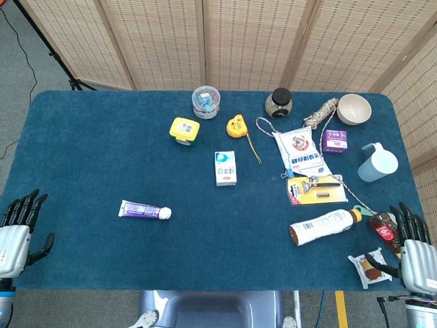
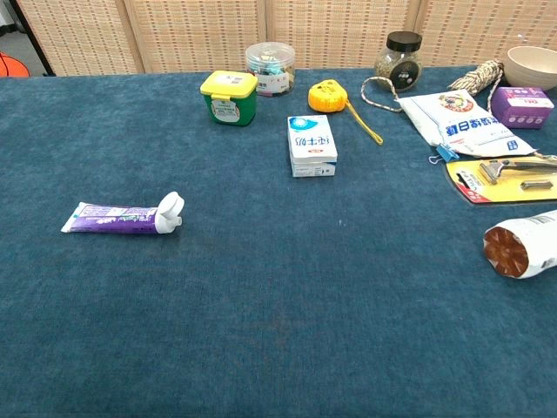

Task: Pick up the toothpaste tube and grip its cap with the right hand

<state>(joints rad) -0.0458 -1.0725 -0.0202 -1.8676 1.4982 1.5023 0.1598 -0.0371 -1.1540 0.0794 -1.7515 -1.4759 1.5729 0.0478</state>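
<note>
A purple toothpaste tube (image 1: 139,210) lies flat on the blue table (image 1: 95,150) at the front left, its white cap (image 1: 164,213) pointing right. The chest view shows the same toothpaste tube (image 2: 111,218) and cap (image 2: 171,212) at the left. My left hand (image 1: 18,229) hovers at the table's front left corner, fingers spread, holding nothing, well left of the tube. My right hand (image 1: 413,243) is at the front right corner, fingers apart and empty, far from the tube. Neither hand appears in the chest view.
A white bottle (image 1: 324,225) lies near my right hand, with snack packets (image 1: 369,264) beside it. A razor pack (image 1: 315,189), white pouch (image 1: 299,151), blue pitcher (image 1: 377,162), bowl (image 1: 354,108), rope (image 1: 321,112), jars, tape measure (image 1: 236,126) and a white box (image 1: 225,168) fill the back and right.
</note>
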